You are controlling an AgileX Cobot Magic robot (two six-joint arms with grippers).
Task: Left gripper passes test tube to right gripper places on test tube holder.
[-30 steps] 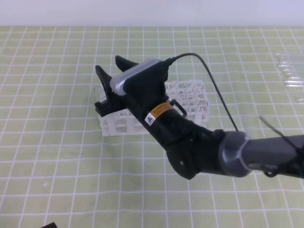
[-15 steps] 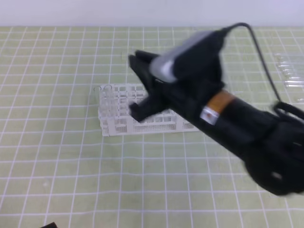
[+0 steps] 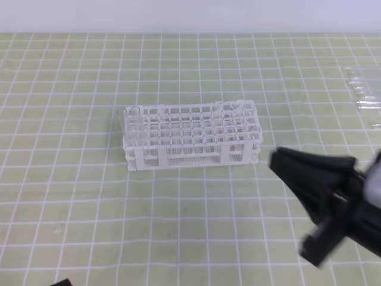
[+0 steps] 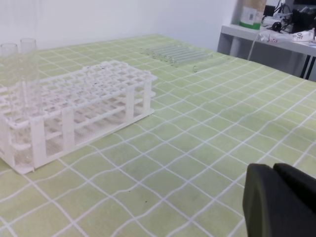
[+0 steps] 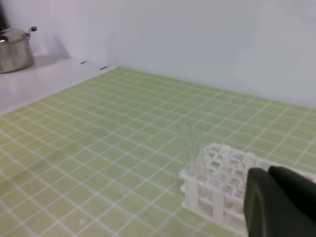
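Overhead, only the right gripper (image 3: 280, 162) shows, closed and empty, at four o'clock from the test tube holder (image 3: 190, 136); wrist views add upright tubes (image 4: 19, 74) and the closed, empty left gripper (image 4: 276, 197).

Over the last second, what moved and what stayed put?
The right gripper pulled back from over the test tube holder toward the lower right of the high view, and its fingers closed with nothing between them. The holder, the upright tubes at its left end and the spare tubes did not move.
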